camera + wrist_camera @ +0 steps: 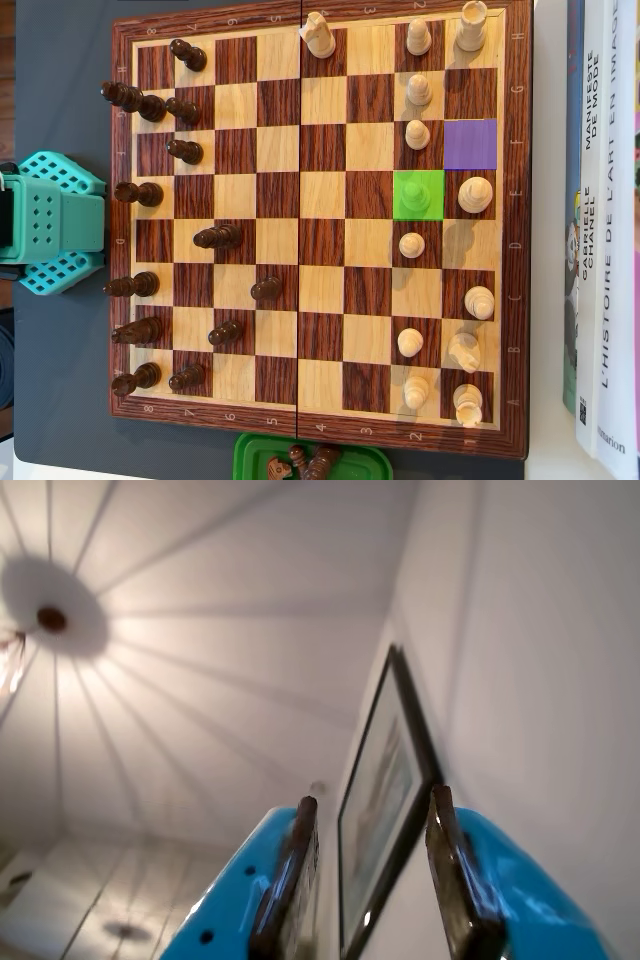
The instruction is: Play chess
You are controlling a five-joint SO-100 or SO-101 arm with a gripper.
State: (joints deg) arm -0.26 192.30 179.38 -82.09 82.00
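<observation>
My gripper (368, 880) is tilted up toward the room in the wrist view, its two blue fingers (235, 895) parted with nothing between them, so it is released and empty. Past the gap I see a dark-framed picture (385, 800) on the wall, and off to the left of the fingers a ceiling mount (51, 618) with shadows raying out from it.

None of the task's things show near the gripper. In the overhead view only my teal base (48, 222) is visible, sitting on the dark counter (60, 400) just beside the chessboard (320, 225), on the side where the dark pieces (215, 237) stand. The light pieces (412, 245) are along the far side from that base. One square is marked green (418, 195), another purple (470, 145). A green tray (250, 455) holds a few dark pieces off the board's lower edge, and books (600, 220) lie beyond the light side.
</observation>
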